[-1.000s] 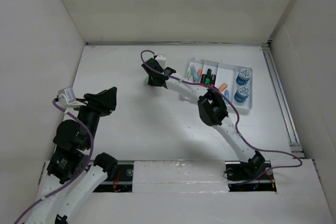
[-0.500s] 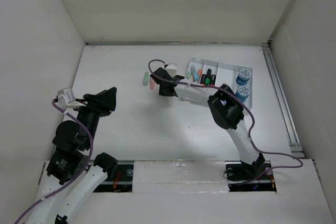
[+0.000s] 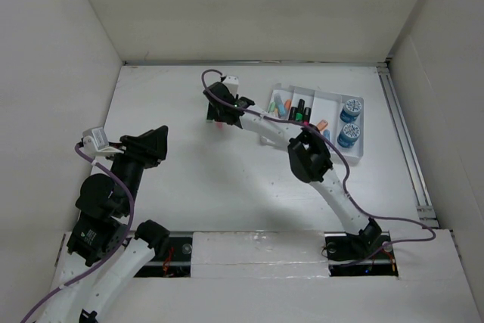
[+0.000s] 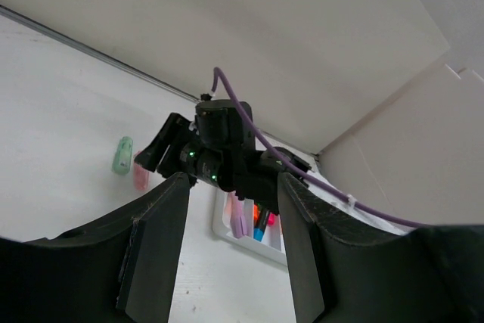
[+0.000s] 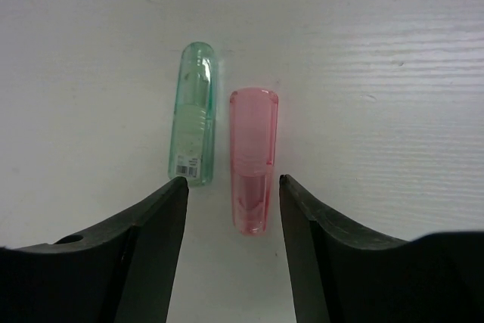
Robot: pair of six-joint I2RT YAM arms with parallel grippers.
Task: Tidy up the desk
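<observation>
Pink plastic marker (image 5: 253,160) lying flat on desk (image 5: 378,51), just beside green marker (image 5: 193,115). Right gripper (image 5: 231,184) hovering above it, fingers spread. Probably light, stiff, slick: pinching mid-barrel seeming best. Left gripper (image 4: 233,179) idling, fingers spread too.

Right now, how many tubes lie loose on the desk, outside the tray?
2. A green tube and a pink tube lie side by side on the desk, slightly apart, just ahead of the right gripper's open fingers. The right arm may hide others in the top view.
</observation>
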